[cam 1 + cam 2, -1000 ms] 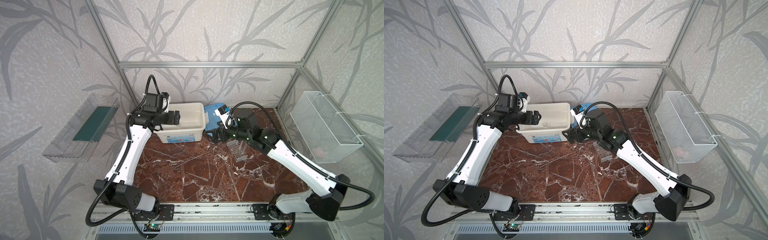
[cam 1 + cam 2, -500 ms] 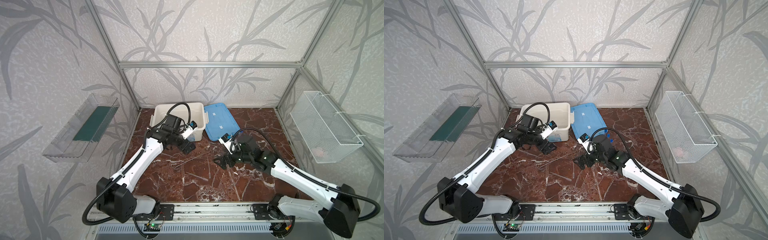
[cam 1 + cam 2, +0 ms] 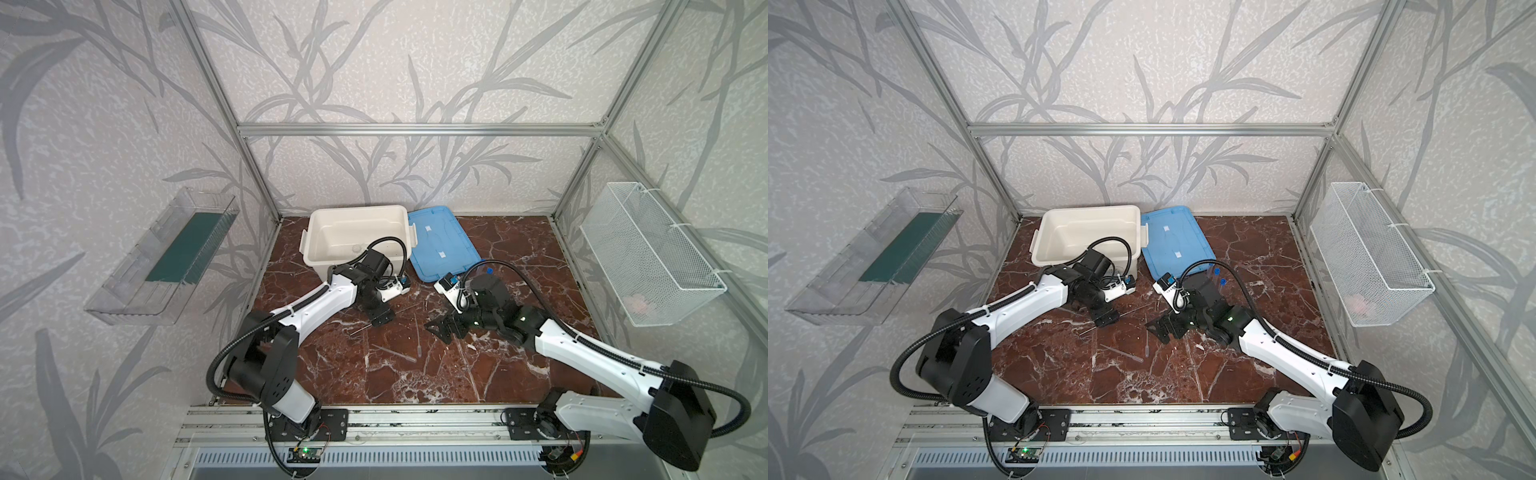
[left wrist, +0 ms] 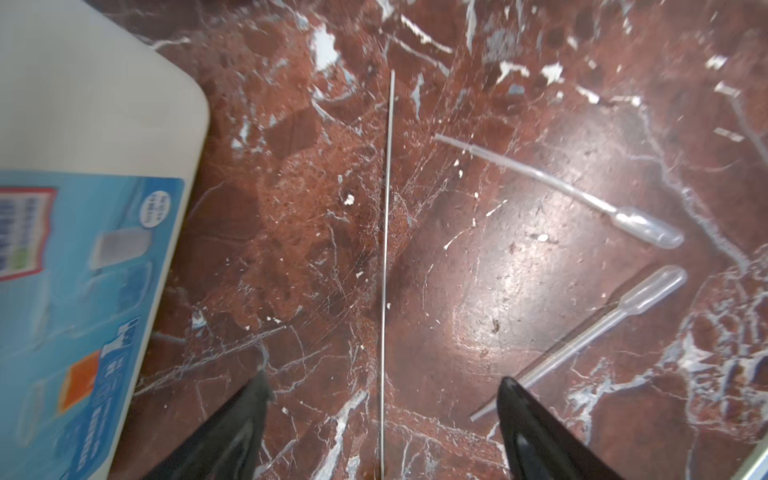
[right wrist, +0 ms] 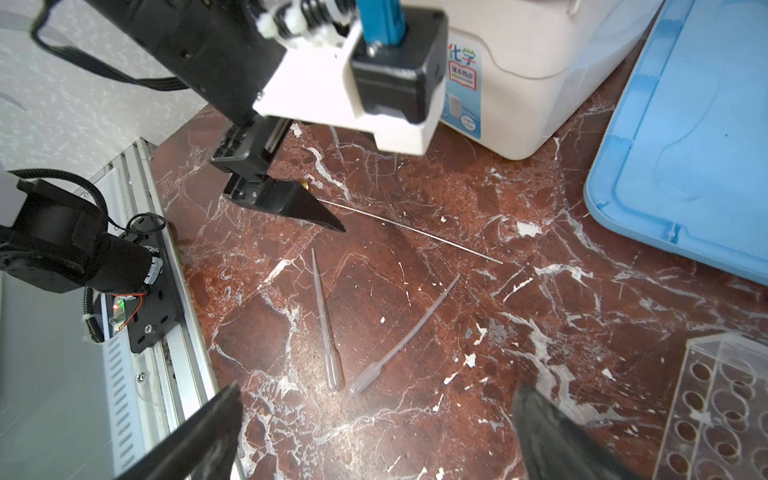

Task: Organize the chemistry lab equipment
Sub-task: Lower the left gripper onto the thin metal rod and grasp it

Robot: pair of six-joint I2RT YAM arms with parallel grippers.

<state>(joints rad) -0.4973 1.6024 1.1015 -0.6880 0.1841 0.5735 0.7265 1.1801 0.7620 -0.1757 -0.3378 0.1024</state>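
Red-brown marble table (image 3: 374, 382) veined white — cream tub (image 3: 357, 211), blue lid (image 3: 440, 245), clear droppers (image 4: 557, 183), silvery rod (image 4: 386, 249)

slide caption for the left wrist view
Open left pincer lined up over a thin metal rod, two plastic droppers beside it, white tub nearby

Leaf-patterned grey walls (image 3: 374, 62); red marble floor (image 3: 395, 382).

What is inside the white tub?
A small round white dish on the floor of the tub, nothing else showing. The left arm covers the near right corner; that part is hidden.
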